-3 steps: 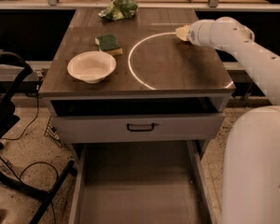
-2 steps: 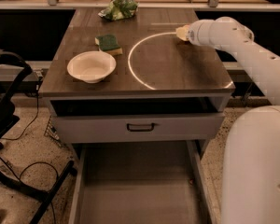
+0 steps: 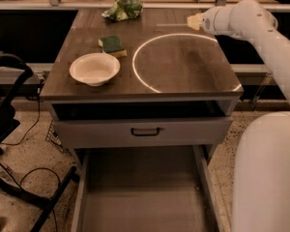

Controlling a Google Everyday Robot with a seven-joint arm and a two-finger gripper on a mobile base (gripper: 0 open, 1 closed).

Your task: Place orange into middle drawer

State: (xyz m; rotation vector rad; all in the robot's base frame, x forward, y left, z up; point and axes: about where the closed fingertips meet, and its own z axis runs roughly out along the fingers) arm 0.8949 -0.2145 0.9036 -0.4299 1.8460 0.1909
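Note:
My gripper (image 3: 195, 21) is at the end of the white arm, over the back right part of the counter top, just beyond the bright ring. No orange shows in the camera view; it is hidden or out of view. The middle drawer (image 3: 145, 197) is pulled out at the bottom, with a plain grey floor and thin low side walls, and nothing lies on the part of it that shows. The gripper is far behind and above this drawer.
A white bowl (image 3: 94, 69) sits at the counter's front left. A green sponge (image 3: 112, 44) lies behind it, and a green bag (image 3: 123, 8) at the back. The upper drawer (image 3: 145, 131), with grey front and black handle, is slightly out. A black stand (image 3: 9, 129) stands at left.
The gripper has moved a little toward the back of the counter and slightly right. The bowl, sponge, bag and drawers have not moved.

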